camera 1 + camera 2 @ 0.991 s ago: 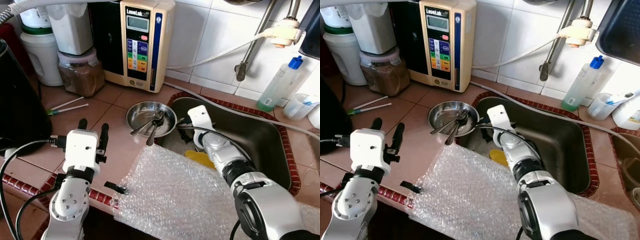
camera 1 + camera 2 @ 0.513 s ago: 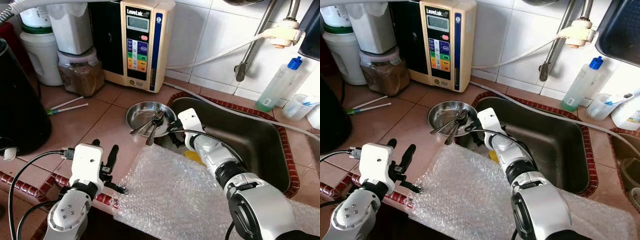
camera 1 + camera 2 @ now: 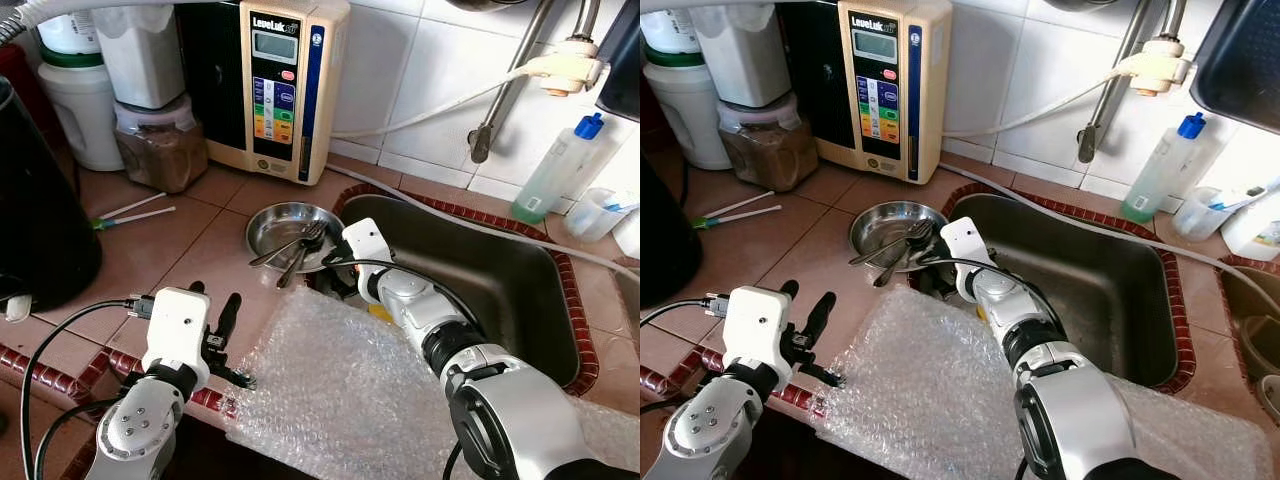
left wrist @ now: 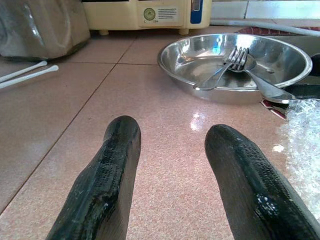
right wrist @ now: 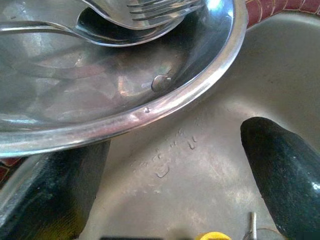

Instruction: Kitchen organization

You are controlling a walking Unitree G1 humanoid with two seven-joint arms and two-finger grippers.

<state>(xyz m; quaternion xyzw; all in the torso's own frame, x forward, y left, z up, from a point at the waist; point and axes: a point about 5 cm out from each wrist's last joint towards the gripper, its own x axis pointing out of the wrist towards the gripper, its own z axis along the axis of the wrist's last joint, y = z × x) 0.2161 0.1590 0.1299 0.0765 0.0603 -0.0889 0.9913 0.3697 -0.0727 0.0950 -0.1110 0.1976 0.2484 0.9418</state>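
The right gripper (image 5: 170, 180) has pushed further along the sink (image 3: 520, 290) wall toward the steel dish (image 3: 292, 228) since the earlier frames, and the dish has slid a little away from the sink, further onto the bench (image 3: 190, 250). The left gripper (image 4: 175, 170) has dropped lower and nearer the bench edge. Now the right jaws are open, just under the dish rim that overhangs the sink, one finger (image 5: 285, 170) over the basin and the other below the rim, gripping nothing. The dish sits on the bench at the sink's corner, holding a fork (image 4: 227, 62) and other cutlery. The left jaws are open and empty, low over the bench, pointing at the dish. Bubble wrap (image 3: 360, 400) lies beside the dish, along the sink's near edge.
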